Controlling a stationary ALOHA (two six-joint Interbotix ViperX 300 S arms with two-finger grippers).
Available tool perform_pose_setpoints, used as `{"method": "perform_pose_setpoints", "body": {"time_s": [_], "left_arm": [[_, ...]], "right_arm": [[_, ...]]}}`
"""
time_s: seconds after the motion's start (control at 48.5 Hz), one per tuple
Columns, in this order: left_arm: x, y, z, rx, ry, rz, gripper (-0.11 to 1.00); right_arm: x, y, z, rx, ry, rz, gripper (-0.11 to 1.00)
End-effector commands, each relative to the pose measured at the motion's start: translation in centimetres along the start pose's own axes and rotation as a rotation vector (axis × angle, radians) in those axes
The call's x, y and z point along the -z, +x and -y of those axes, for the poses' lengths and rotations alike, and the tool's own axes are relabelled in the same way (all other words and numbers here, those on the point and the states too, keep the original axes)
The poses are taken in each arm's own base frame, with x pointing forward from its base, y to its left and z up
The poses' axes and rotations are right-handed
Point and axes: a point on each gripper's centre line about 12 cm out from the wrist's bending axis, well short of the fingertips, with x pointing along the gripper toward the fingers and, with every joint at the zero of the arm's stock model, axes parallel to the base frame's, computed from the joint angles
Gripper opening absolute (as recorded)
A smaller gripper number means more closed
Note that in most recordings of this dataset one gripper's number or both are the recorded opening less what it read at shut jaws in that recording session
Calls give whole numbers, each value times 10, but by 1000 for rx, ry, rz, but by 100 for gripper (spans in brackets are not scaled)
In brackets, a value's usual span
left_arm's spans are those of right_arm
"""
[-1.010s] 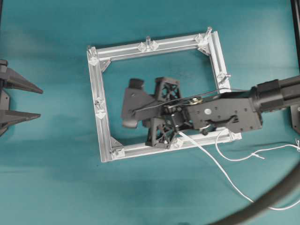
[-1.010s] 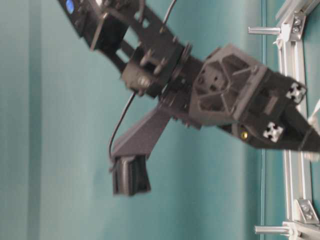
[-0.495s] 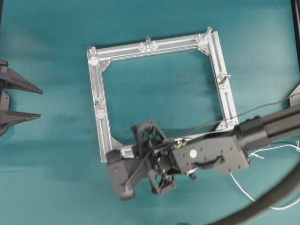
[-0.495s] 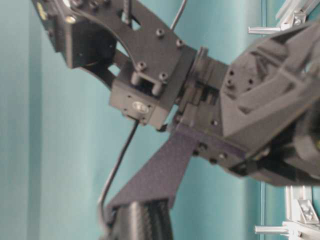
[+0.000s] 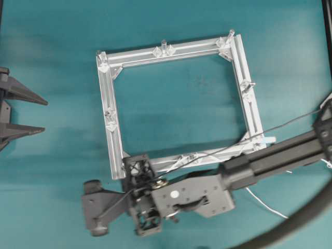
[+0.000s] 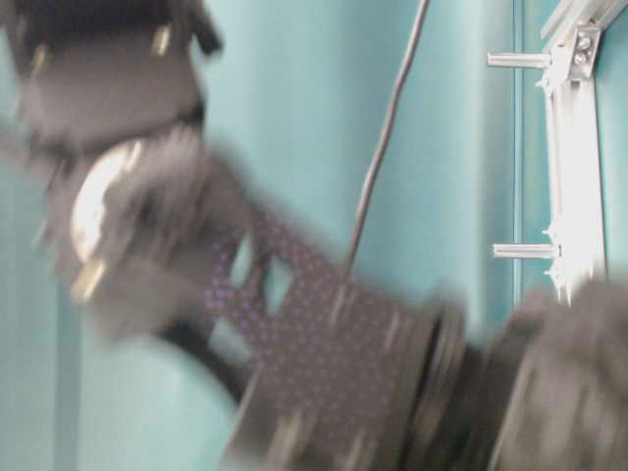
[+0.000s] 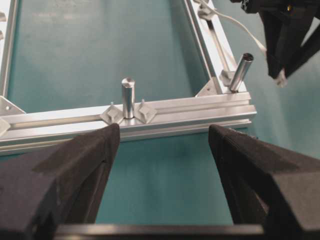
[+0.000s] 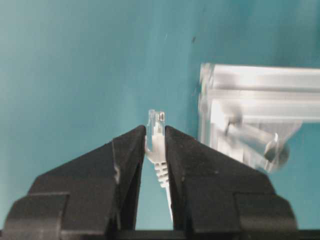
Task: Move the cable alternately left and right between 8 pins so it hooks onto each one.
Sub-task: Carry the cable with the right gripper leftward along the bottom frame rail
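Poking from the right gripper [image 8: 155, 145] (clamped), the cable [image 8: 156, 131] plug.

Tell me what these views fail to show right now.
- Table-level view: motion blur smears the right arm; cable and grip unreadable.
- Overhead: right gripper hidden under its own wrist; cable too thin to tell which pins it hooks.
- Right wrist: frame blurred and cut off by the edge.

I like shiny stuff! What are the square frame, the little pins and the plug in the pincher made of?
The frame looks like bare aluminium: silvery, matte, with long grooves. The pins look like polished metal, since they gleam. The plug looks like clear plastic: you can see through its tip. The right gripper holding it looks like matte black plastic.
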Motion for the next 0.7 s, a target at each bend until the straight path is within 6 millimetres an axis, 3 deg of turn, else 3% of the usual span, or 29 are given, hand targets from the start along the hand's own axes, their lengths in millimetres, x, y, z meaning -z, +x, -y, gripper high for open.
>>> {"method": "perform_pose_setpoints", "body": {"time_s": [0.0,0.227,0.68], "left_arm": [[-4,0,1,8,0,15,75],[-2,1,1,8,-1,15,75],[-4,0,1,8,-4,19,75]], "right_arm": [[-30,-26,3,-9,63,82,16],[-54,-25,24,10,332,86,16],[-63,-5,76,34,689,153,16]]}}
